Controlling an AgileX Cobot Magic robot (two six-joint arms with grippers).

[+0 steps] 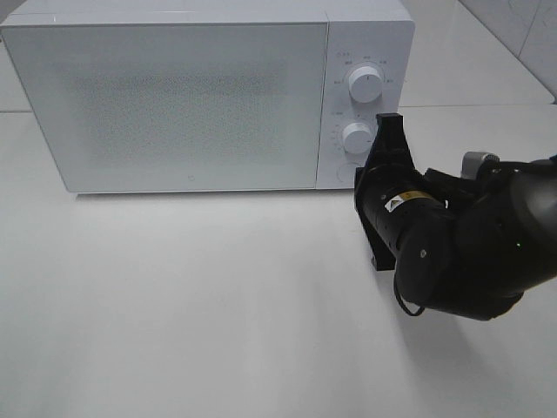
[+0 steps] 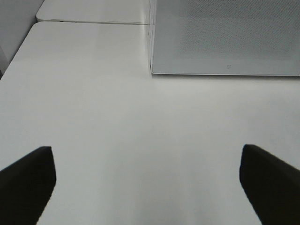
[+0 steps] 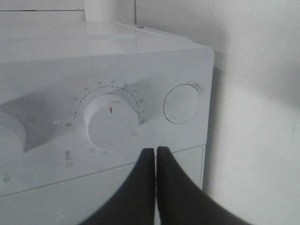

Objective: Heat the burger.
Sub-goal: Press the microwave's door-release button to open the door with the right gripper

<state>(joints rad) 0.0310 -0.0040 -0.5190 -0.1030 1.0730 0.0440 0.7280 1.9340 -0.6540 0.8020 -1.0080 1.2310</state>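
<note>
My right gripper (image 3: 155, 152), tips pressed together, hovers just beside the timer knob (image 3: 112, 125); I reckon the round button (image 3: 182, 103) comes next, so I'd push it square, not glancing.

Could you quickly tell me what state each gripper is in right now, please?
Left gripper: open, holding nothing.
Right gripper: shut, empty, tips close to a dial on the microwave.

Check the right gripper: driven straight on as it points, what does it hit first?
Probably the control panel, right beside the numbered dial, toward the round button. The right gripper is shut; remaining gap unclear.
</note>
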